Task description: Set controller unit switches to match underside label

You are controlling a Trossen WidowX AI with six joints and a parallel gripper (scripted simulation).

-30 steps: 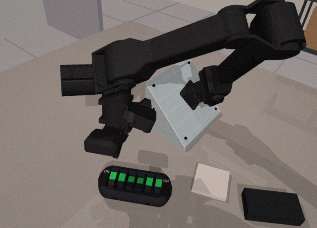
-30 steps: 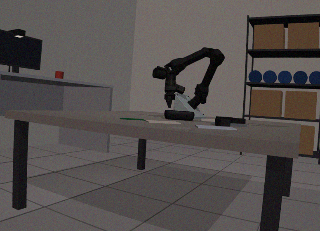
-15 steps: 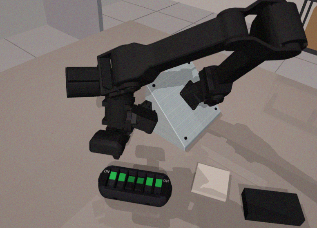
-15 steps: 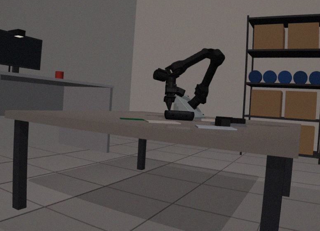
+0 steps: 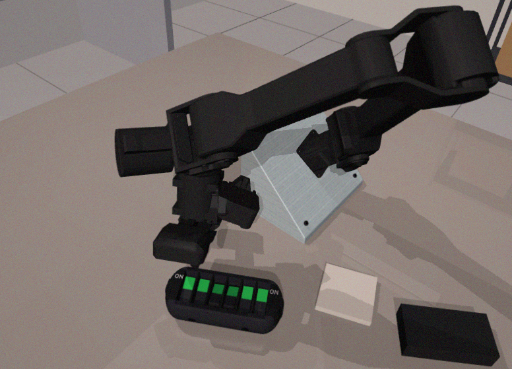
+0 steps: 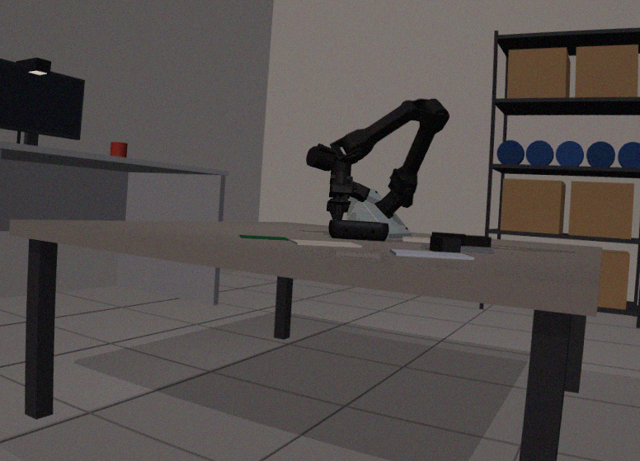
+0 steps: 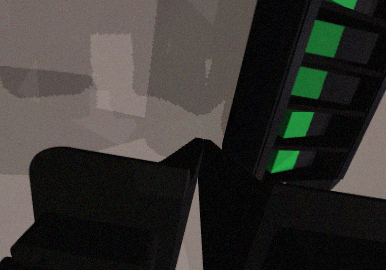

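The controller unit (image 5: 224, 315) (image 6: 357, 230) (image 7: 252, 75) sits on the bench (image 5: 85, 214) (image 6: 160, 239), and its switches are facing up. In the top view, all six switches show their green ends on the 12 o'clock side, and the third and fourth from the 9 o'clock end look darker than the others. I cannot tell exactly how each one is pressed. The label on the underside is hidden.

The gripper (image 5: 195, 264) (image 6: 337, 218) (image 7: 201, 146) points downward, with its fingers closed together and nothing between them. In the top view its tip is near the 11 o'clock edge of the unit; whether it touches there, I cannot tell. In the wrist view, the fingers come in from 6 o'clock, and the unit stands toward 2 o'clock, with five green ends visible.

The arm (image 5: 299, 82) (image 6: 382, 127) is mounted on a metallic wedge (image 5: 278, 189) (image 6: 360, 214), which in the top view is at 1 o'clock from the unit. A pale square block (image 5: 346, 294) lies at 3 o'clock from it, and a black box (image 5: 446, 335) lies farther, a little below the 3 o'clock line. In the exterior view, a thin green piece (image 6: 264, 237) lies at 9 o'clock from the unit, and a white plate (image 6: 432, 254) between 3 and 4 o'clock
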